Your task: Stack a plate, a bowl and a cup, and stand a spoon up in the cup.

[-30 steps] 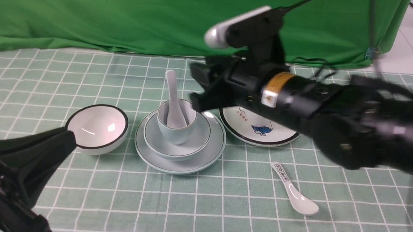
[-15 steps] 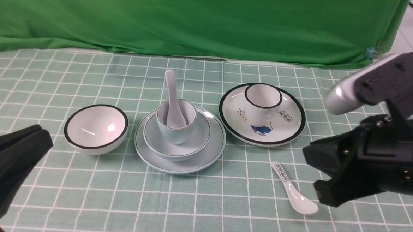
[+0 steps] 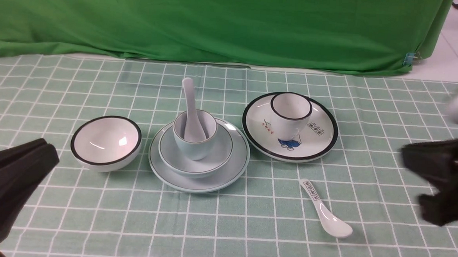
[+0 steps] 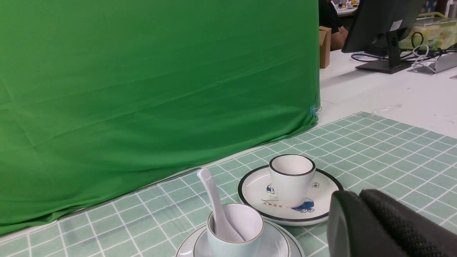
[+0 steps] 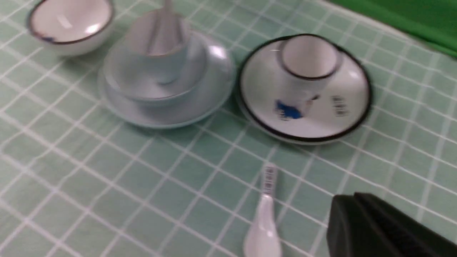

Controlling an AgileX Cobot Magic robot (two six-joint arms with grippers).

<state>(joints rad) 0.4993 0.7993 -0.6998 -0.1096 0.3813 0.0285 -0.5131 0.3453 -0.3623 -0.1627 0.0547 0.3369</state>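
Pale blue plate (image 3: 237,172) on bench (image 3: 216,225), near centre; pale blue bowl (image 3: 165,150) on it, pale blue cup (image 3: 196,150) in bowl. Plain white spoon (image 3: 191,103) stands in cup, handle leaning toward eleven o'clock. Black-rimmed bowl (image 3: 106,143) at nine o'clock of stack, patterned plate (image 3: 260,134) at two, marked spoon (image 3: 328,216) at four. Left fingers (image 4: 371,221), right fingers (image 5: 375,225) clenched, holding nothing.

Table with green grid-patterned cover (image 3: 255,224), pale blue plate (image 3: 198,185), black-rimmed white bowl (image 3: 106,143), black-rimmed cartoon plate (image 3: 318,147), marked white spoon (image 3: 335,227) lying directly on it
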